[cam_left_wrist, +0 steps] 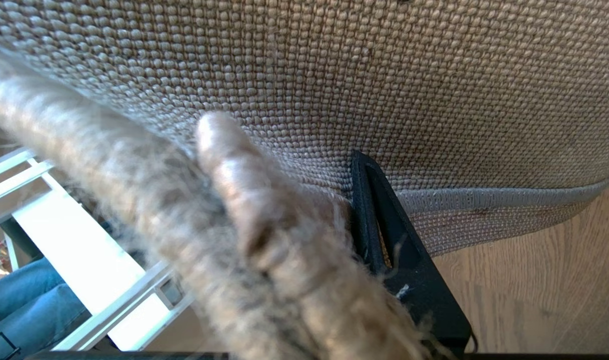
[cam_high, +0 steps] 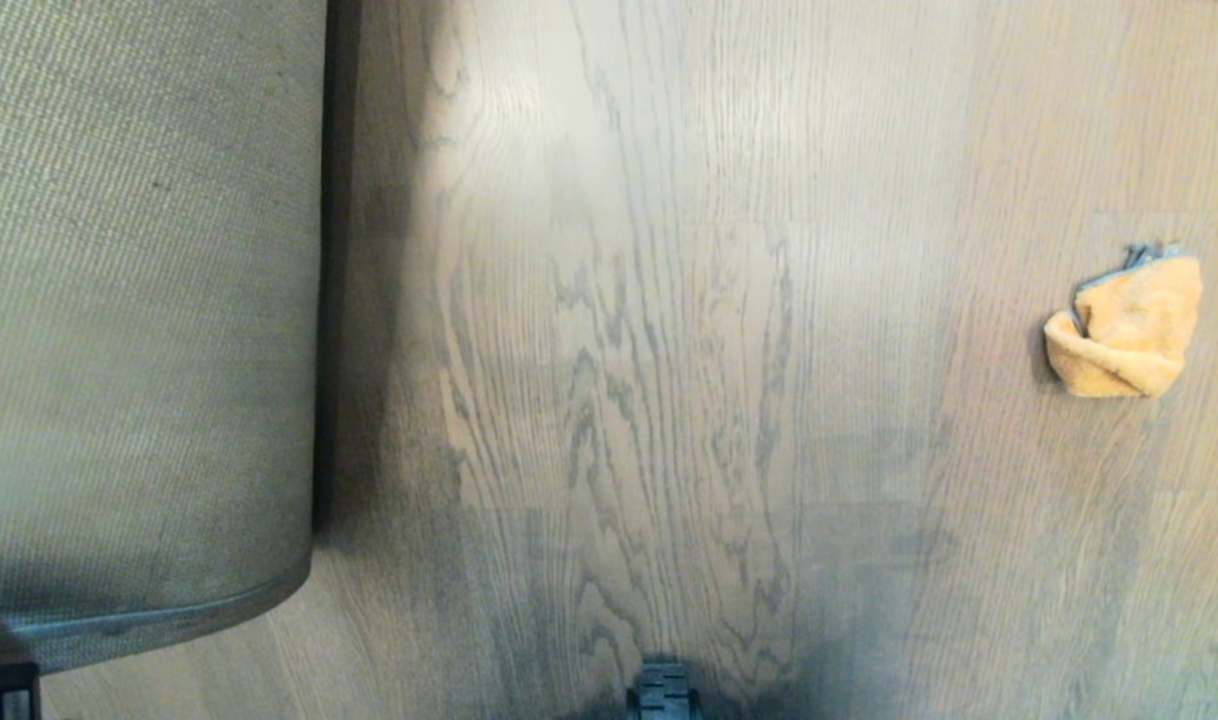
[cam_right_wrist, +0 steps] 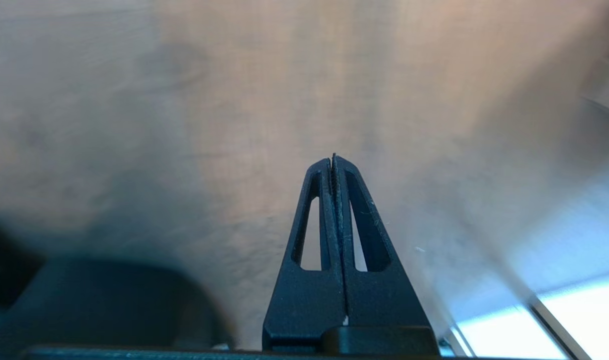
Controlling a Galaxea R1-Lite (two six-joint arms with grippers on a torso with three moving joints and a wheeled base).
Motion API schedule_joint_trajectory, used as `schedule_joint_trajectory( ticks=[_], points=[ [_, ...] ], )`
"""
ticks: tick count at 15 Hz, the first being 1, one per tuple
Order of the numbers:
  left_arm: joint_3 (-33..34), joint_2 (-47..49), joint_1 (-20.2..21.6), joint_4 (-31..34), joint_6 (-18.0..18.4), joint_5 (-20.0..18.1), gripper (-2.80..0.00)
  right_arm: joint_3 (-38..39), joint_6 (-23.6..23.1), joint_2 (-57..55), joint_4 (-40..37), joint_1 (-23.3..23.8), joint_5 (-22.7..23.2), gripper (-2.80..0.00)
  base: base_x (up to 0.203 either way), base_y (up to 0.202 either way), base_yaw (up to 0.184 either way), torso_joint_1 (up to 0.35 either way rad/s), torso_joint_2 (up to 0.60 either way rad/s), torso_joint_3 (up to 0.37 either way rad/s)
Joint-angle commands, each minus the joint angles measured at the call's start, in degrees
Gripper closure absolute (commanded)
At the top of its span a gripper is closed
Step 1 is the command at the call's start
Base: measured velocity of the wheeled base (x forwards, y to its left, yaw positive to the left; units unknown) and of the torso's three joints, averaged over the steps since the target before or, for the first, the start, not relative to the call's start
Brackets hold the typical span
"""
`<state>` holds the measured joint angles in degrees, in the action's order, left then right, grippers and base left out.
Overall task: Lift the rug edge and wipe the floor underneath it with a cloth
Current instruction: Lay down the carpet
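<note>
Brown wood-grain floor [cam_high: 669, 350], grey streaked grain, fills most of the head view; light glare at upper centre.

Left gripper [cam_left_wrist: 369, 210]: clamped on the rug edge [cam_left_wrist: 484, 197]. In the left wrist view one black finger [cam_left_wrist: 399, 250] lies against the woven backing at the grey hem; the other finger is hidden behind blurred grey pile. In the head view only a dark piece of the gripper shows, at the lower left corner.

Rug [cam_high: 139, 300]: lifted and folded back, beige-tan woven backing facing the camera, occupying the left third of the head view. Hem curves across the lower left; a dark shadow band runs down the floor just beside the raised fold. Grey pile side shows close and out of focus at centre and lower left of the left wrist view.

Right gripper [cam_right_wrist: 333, 165]: jaws pressed together, holding nothing, above bare floor in the right wrist view. Not seen in the head view.

Cloth [cam_high: 1124, 325]: orange-yellow, grey trim at its top, crumpled in a small heap on the floor at the right edge of the head view, well apart from the rug.

Robot base [cam_high: 662, 695]: small dark part at bottom centre of the head view.

White frame [cam_left_wrist: 84, 270] and blue denim [cam_left_wrist: 19, 305]: lower left of the left wrist view, behind the pile.
</note>
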<state>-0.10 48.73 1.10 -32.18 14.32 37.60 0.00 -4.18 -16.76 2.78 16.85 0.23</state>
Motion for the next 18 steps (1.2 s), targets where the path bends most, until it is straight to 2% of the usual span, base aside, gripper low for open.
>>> schedule_joint_trajectory(
  ticks=[1, 4, 5, 9, 10, 18],
  points=[
    [0.01, 0.05, -0.24, -0.07, 0.0, 0.11, 0.0, 0.0, 0.02, -1.2, 0.03, -7.03, 0.04, 0.0, 0.0, 0.0, 0.0, 0.0, 0.0, 0.0],
    [0.01, 0.07, -0.95, -0.07, 0.0, 0.2, 0.0, 0.0, 0.04, 3.39, 0.03, -15.52, 0.05, 0.0, 0.0, 0.0, 0.0, 0.0, 0.0, 0.0],
    [0.01, 0.05, -1.19, 0.02, -0.09, 0.2, 0.0, 0.0, 0.05, 6.11, 0.03, -16.87, 0.13, 0.0, 0.0, 0.0, 0.0, 0.0, 0.0, 0.0],
    [0.01, -0.03, -1.36, 0.54, -0.26, 0.11, 0.0, 0.0, 2.34, 16.64, 0.1, -16.87, -0.05, 0.0, 0.0, 0.0, 0.0, 0.0, 0.0, 0.0],
    [0.01, -0.03, -1.45, 0.73, -0.35, 0.11, 0.0, 0.0, 3.83, 16.67, 0.21, -16.85, -0.14, 0.0, 0.0, 0.0, 0.0, 0.0, 0.0, 0.0],
    [0.01, -0.39, -2.37, 0.54, -0.96, -0.07, 0.0, 0.0, 3.83, 16.67, 0.21, -16.85, -0.14, 0.0, 0.0, 0.0, 0.0, 0.0, 0.0, 0.0]
  ],
)
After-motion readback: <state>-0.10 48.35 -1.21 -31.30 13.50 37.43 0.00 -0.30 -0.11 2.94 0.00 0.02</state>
